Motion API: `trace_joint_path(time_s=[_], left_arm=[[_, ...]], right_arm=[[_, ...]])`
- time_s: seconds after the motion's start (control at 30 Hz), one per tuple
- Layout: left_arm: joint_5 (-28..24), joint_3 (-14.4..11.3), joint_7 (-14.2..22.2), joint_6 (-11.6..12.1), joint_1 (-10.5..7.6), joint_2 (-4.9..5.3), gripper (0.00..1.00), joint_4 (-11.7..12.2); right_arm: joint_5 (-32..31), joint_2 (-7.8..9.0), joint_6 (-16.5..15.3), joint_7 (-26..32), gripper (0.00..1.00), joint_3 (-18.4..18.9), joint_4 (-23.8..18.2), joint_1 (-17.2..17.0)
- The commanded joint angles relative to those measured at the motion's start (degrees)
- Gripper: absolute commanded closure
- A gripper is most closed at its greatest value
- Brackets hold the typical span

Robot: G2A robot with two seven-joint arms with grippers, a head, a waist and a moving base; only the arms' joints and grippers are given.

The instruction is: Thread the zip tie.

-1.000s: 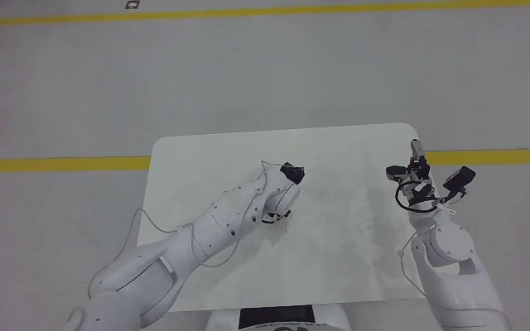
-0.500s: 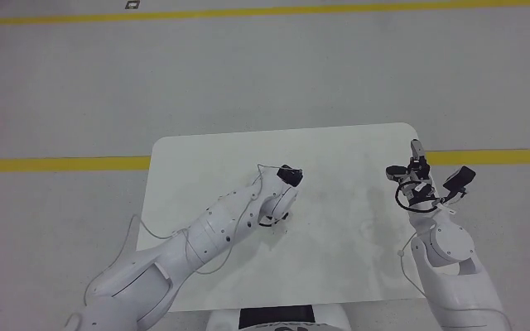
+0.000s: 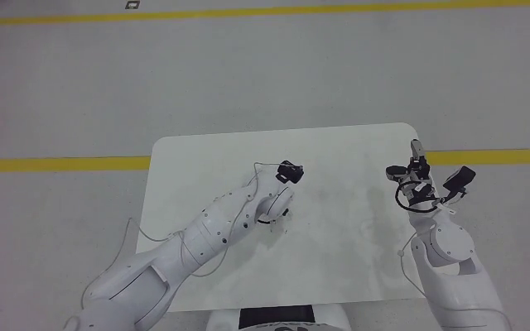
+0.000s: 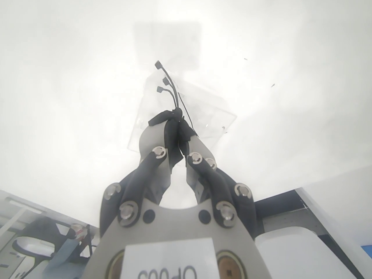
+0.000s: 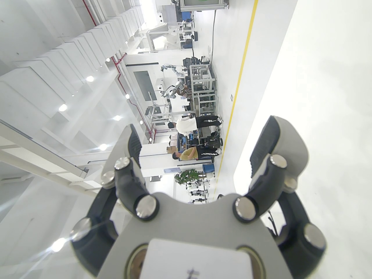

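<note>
The only thing that moved in the last second is the left arm [image 3: 199, 244]. In the top view its wrist has crept a touch toward the upper left, still over the middle of the counter [image 3: 348, 149]. The right arm [image 3: 447, 248] hasn't budged, parked at the counter's right edge.

The left jaws are pinched shut on a little bunch of black zip ties [image 4: 168, 88]. Three heads fan out past the tips toward the upper middle of the left wrist frame, above a clear plastic sheet [image 4: 209, 108] lying on the counter. The right jaws are spread wide with nothing between them, pointed off at the room.

My read: that small shift is the bunch being lifted or repositioned, not threading. No tail is anywhere near a head, and it looks like more than one tie got picked. One probably needs singling out before the other arm can help.

Writing-wise, there's a white label [image 4: 170, 258] at the lower edge of the left wrist frame and another label [image 5: 200, 258] in the right one. The print on both is cut off, so nothing's properly readable.
</note>
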State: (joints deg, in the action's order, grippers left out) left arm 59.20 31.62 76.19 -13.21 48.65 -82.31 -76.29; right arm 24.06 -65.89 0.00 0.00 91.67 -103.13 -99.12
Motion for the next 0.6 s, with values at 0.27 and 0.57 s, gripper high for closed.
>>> trace_joint_path(time_s=[0.27, 0.57], left_arm=[[-2.2, -0.8, -3.5, 2.7, -0.87, -1.02, 1.00, 4.1], [-2.8, -1.1, -3.5, 2.9, -1.45, -1.51, 0.68, 5.3]], right_arm=[[0.0, 0.00, 0.0, 0.0, 0.00, 0.0, 0.0, 0.0], [0.0, 0.00, 0.0, 0.0, 0.00, 0.0, 0.0, 0.0]])
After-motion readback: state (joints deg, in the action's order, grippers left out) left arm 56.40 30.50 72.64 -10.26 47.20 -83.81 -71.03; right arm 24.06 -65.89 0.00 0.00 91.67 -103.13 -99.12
